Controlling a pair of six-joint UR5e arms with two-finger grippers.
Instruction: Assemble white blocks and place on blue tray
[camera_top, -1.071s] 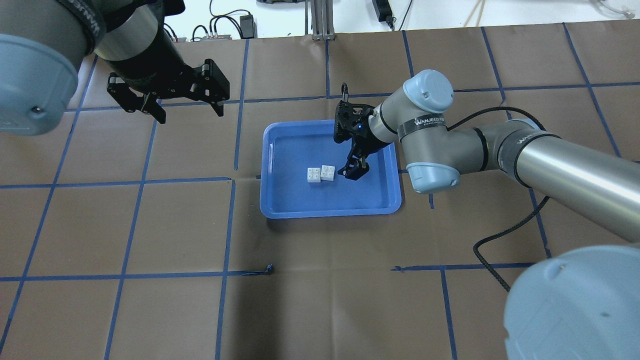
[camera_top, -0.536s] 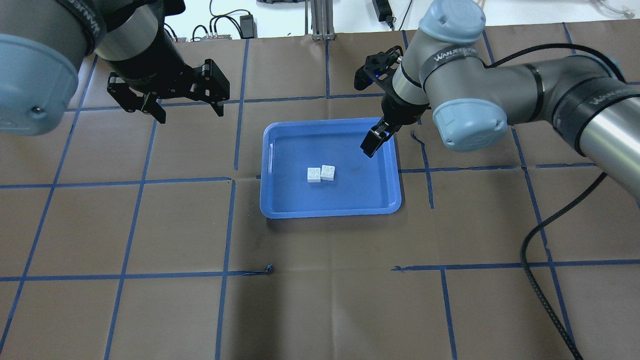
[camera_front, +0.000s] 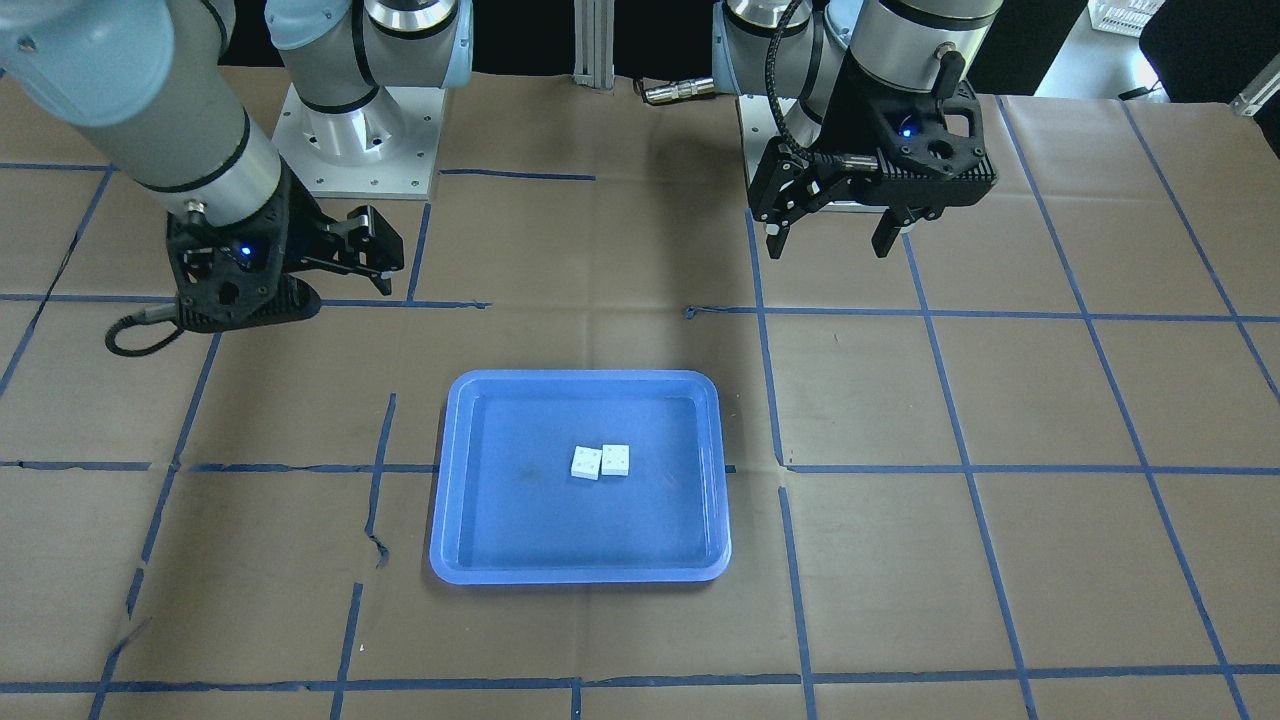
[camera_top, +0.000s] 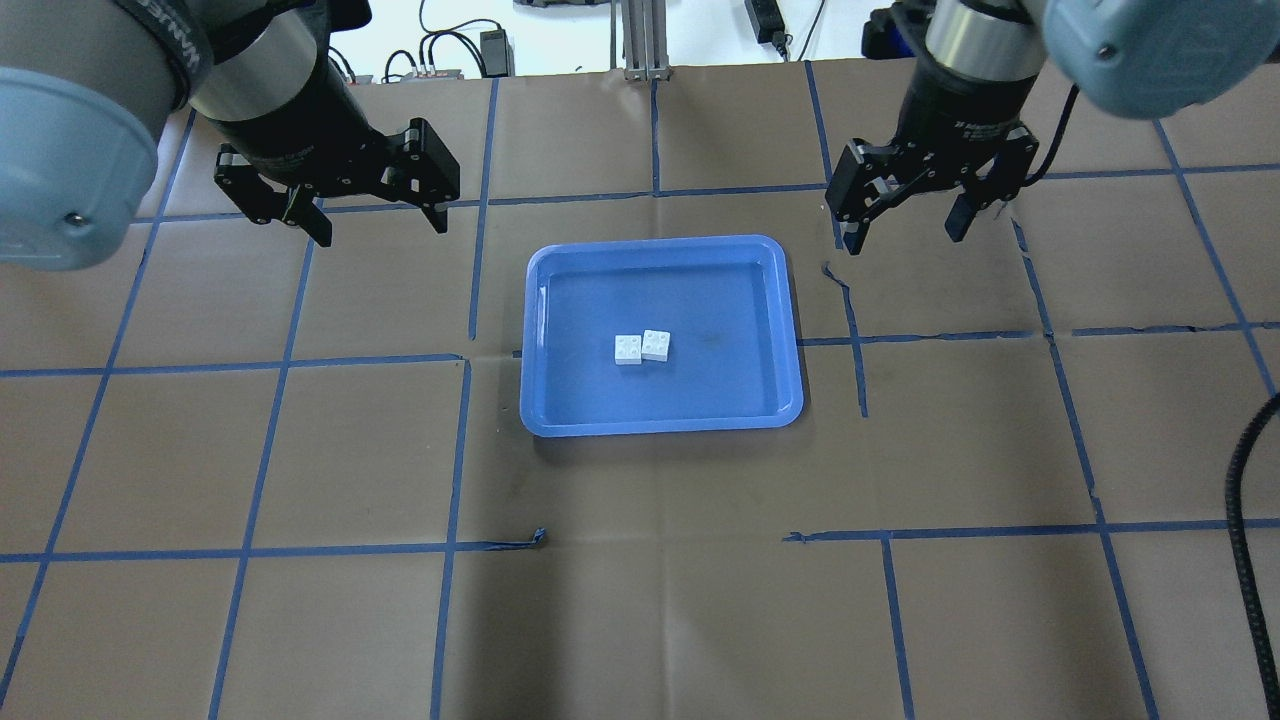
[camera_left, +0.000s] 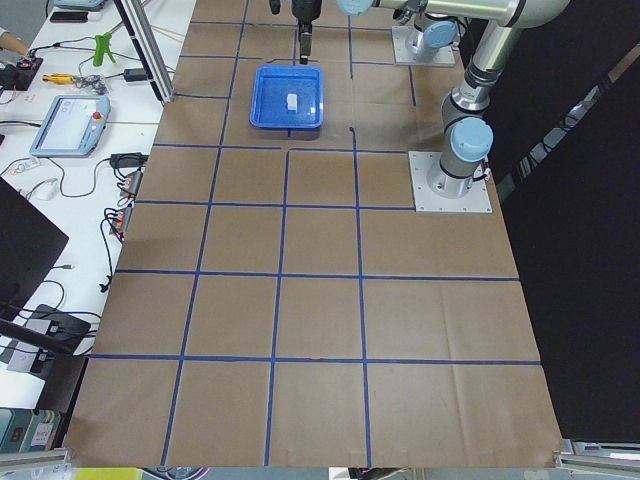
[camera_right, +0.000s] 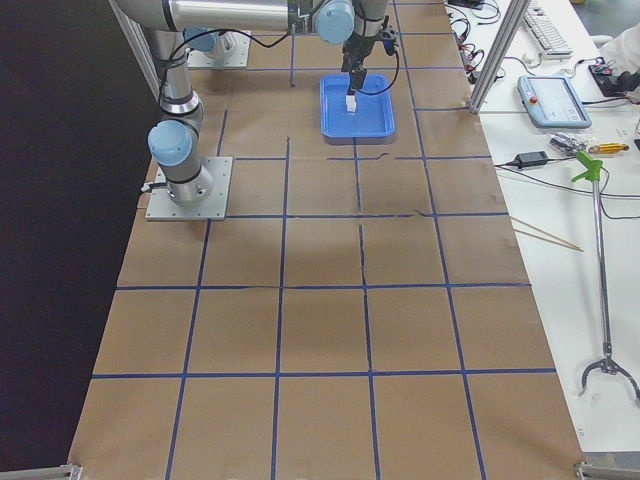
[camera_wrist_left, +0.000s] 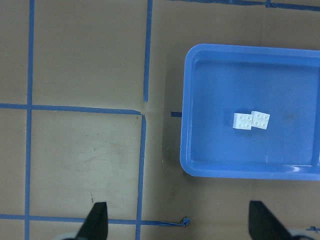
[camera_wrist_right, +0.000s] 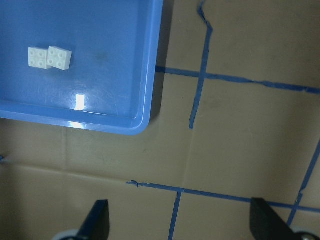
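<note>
Two white blocks (camera_top: 628, 349) (camera_top: 656, 344) lie side by side and touching in the middle of the blue tray (camera_top: 700, 385). The right one sits slightly askew. I cannot tell whether they are joined. They also show in the front view (camera_front: 585, 463), the left wrist view (camera_wrist_left: 243, 121) and the right wrist view (camera_wrist_right: 38, 57). My left gripper (camera_top: 380, 228) is open and empty above the table, beyond the tray's far left corner. My right gripper (camera_top: 902, 238) is open and empty above the table, beyond the tray's far right corner.
The table is covered in brown paper with a grid of blue tape lines (camera_top: 465, 360). Cables and power adapters (camera_top: 492, 45) lie past the far edge. The right arm's black cable (camera_top: 1245, 470) hangs at the right edge.
My right gripper has left the tray, rising and swinging back and to the right, and now points down over the table. The blocks and the left gripper have not moved.
</note>
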